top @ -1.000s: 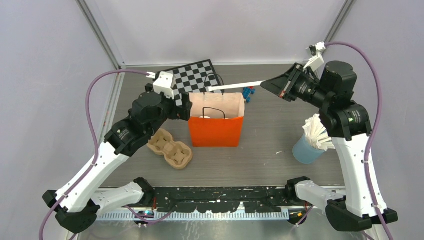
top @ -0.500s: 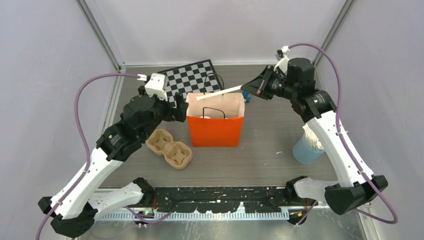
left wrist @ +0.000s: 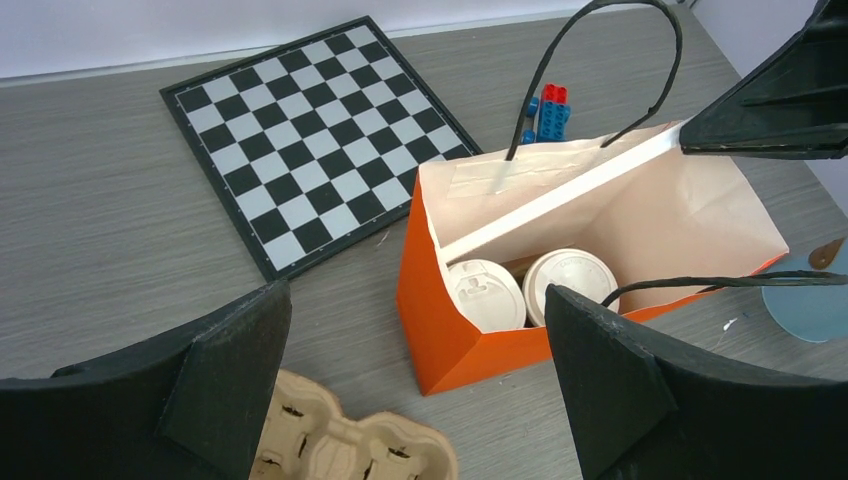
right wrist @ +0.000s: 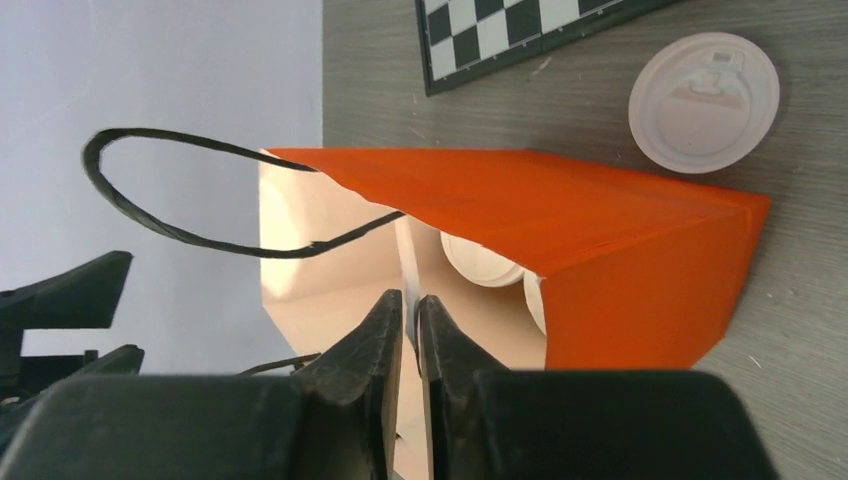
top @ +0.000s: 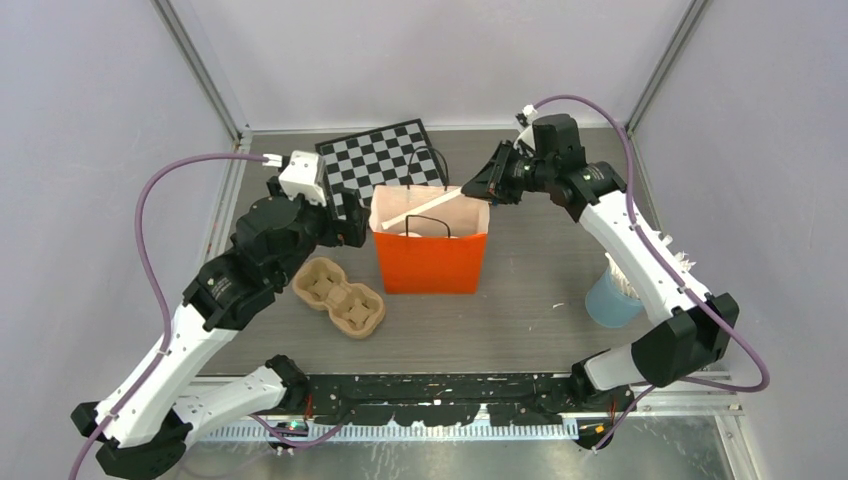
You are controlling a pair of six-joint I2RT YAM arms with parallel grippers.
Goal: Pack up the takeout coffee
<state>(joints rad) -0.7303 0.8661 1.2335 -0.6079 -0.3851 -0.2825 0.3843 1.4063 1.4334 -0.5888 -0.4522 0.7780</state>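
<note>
The left tool point(top: 357, 226) hangs by the left side of the orange bag point(top: 430, 262), close to its top edge. Its two fingers are wide apart and hold nothing. A tan cup tray point(top: 340, 298) lies on the desk point(top: 520, 300), in front of that tool and near the bag's left front corner. A black and white checkerboard point(top: 385, 160) lies flat behind the bag.

The bag stands upright in the middle of the desk with its mouth open. Deep inside, at the left end, the first coffee cup point(left wrist: 485, 295) and the second coffee cup point(left wrist: 572, 285) stand side by side, touching. Only their white lids show. In the right wrist view, one more round white lid point(right wrist: 703, 100) sits on the desk just beside the bag.

A thin white stick point(left wrist: 560, 195) slants across the bag's mouth. Its low end is inside the bag, and its high end is in the right tool point(right wrist: 411, 300). That tool's fingers are pressed almost together on the stick, above the bag's back right corner. Red and blue blocks point(left wrist: 550, 108) lie behind the bag. A pale blue tumbler point(top: 612, 300) stands far to the right.
</note>
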